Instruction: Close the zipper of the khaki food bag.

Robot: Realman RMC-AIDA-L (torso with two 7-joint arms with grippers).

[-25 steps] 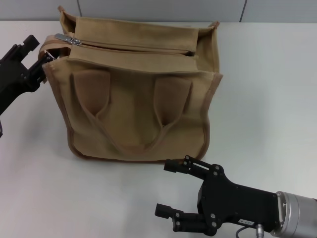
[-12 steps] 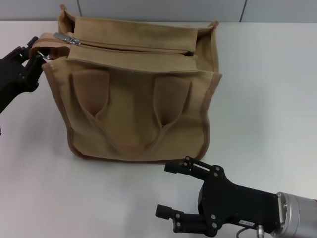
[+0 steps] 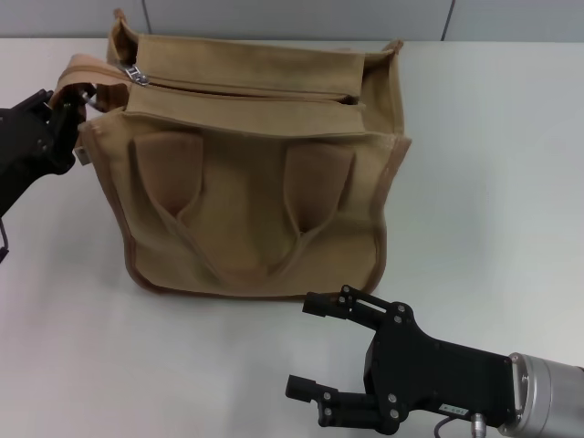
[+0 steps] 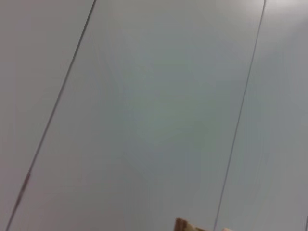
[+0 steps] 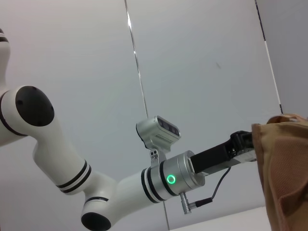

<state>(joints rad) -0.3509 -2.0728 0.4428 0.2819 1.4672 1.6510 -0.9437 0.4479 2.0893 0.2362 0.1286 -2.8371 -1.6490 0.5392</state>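
Note:
The khaki food bag [image 3: 255, 182] lies on the white table in the head view, handles facing me. Its zipper [image 3: 246, 87] runs along the top, with the silver slider [image 3: 137, 73] at the left end and a dark slit showing toward the right end. My left gripper [image 3: 66, 108] is at the bag's upper left corner, shut on the tan end tab [image 3: 80, 68], which is pulled upward. The right wrist view shows that same gripper [image 5: 243, 143] meeting the bag's edge [image 5: 284, 168]. My right gripper [image 3: 303, 345] hovers open below the bag, holding nothing.
The white table [image 3: 493, 182] extends to the right of the bag and in front of it. Grey wall panels [image 3: 301, 18] stand close behind the bag. The left wrist view shows only wall panels and a sliver of tan fabric [image 4: 185, 225].
The bag's left end tab has been lifted up and back with my left gripper, and the slider has shifted slightly with it. The right arm has not moved.

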